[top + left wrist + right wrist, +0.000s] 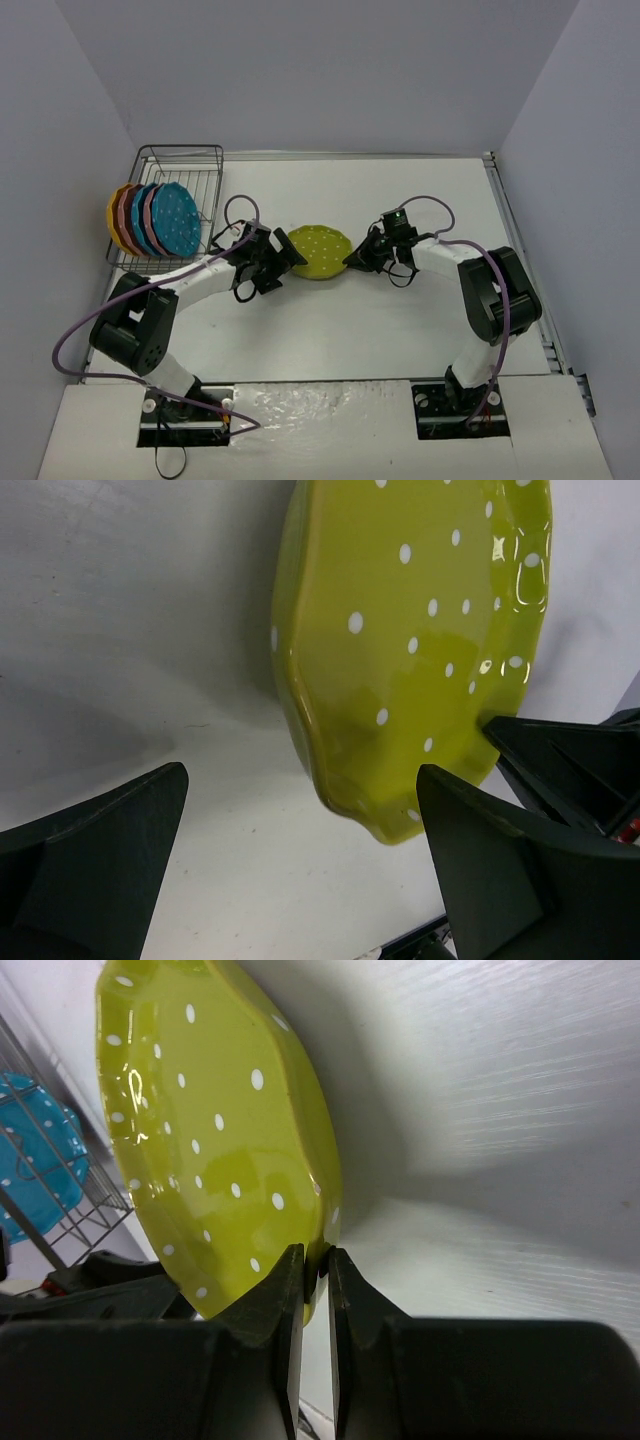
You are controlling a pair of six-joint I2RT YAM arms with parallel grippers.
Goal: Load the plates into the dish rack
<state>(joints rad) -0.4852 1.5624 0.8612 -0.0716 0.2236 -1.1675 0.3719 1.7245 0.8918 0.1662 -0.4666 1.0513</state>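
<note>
Top view: olive plate centre frame, between left claw and right claw; rack upper left.
Left wrist: left claw wide, plate edge inside its gap. Probably seat deeper, then close.
Right wrist: right claw pinches the plate's rim. Release only once the left holds.

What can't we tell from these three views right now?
1. Top view: count of racked plates in the dish rack; they overlap.
2. Left wrist: whether the open left gripper touches the olive plate; one finger overlaps the rim.
3. Right wrist: most of the rack, cut off by the left edge.
</note>
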